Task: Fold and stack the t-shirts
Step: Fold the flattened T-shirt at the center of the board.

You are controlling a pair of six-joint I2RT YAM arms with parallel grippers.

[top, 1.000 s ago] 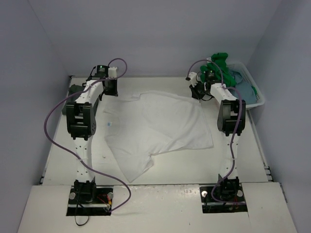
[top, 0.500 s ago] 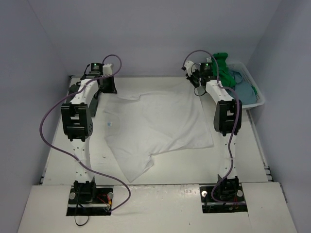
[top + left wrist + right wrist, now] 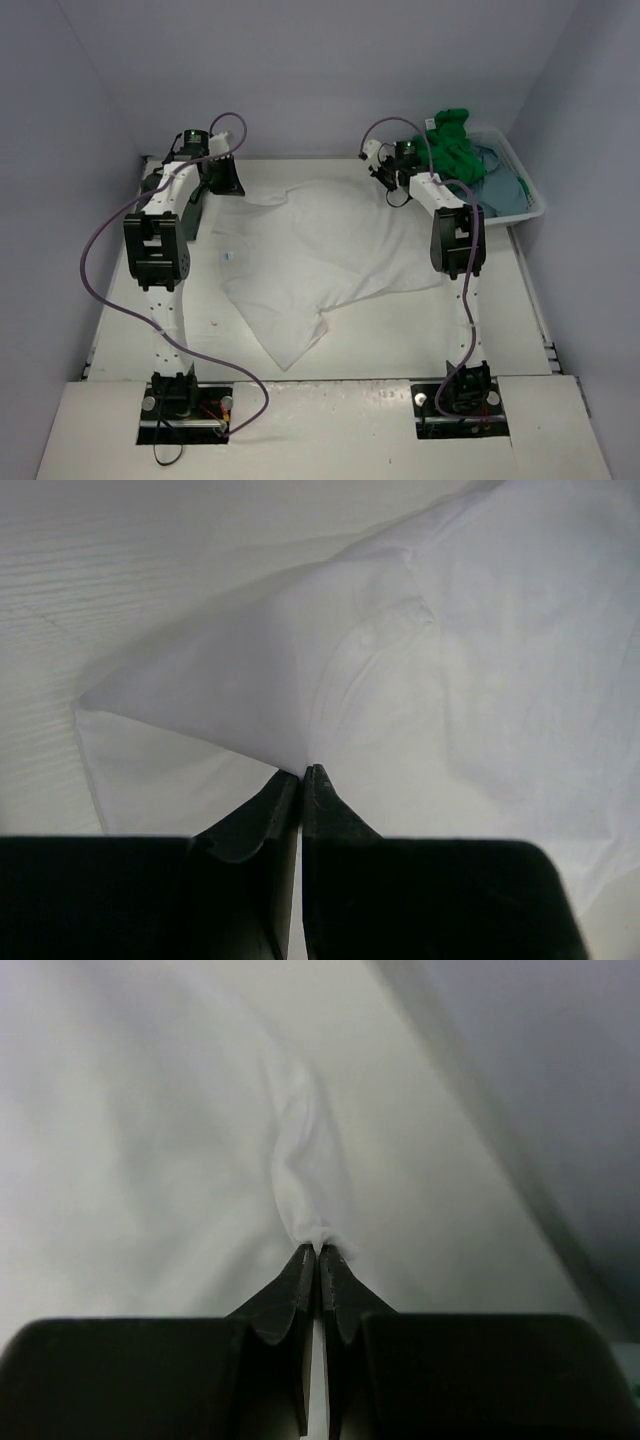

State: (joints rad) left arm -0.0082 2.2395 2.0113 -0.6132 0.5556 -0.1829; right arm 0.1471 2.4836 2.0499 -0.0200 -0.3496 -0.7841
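Left gripper (image 3: 303, 772) is clamped right down, its 2 black fingertips meeting on a pinch of the white t-shirt (image 3: 330, 255), and in the left wrist view the cloth tents up from the table (image 3: 520, 330) to a peak at those tips, a seam line running off to the right. Over to the right gripper (image 3: 318, 1250): closed just as tight, with a small twisted tuft of the same white fabric squeezed between its fingers and standing up just beyond the tips. From above, both arms are stretched out to the far side of the table, the left one holding the shirt near its far left corner and the right one near its far right corner, so the far edge hangs between the 2 grips. All else of the white shirt lies rumpled across the middle of the table, with 1 pointed flap trailing toward the near edge, left of centre. At the far right sits a white basket (image 3: 533, 205), touching the wall side, with a bright green t-shirt (image 3: 452, 140) heaped high at its far left end and a blue-grey t-shirt (image 3: 497, 188) lying inside beside it. Purple cables (image 3: 100, 250) loop off each arm.
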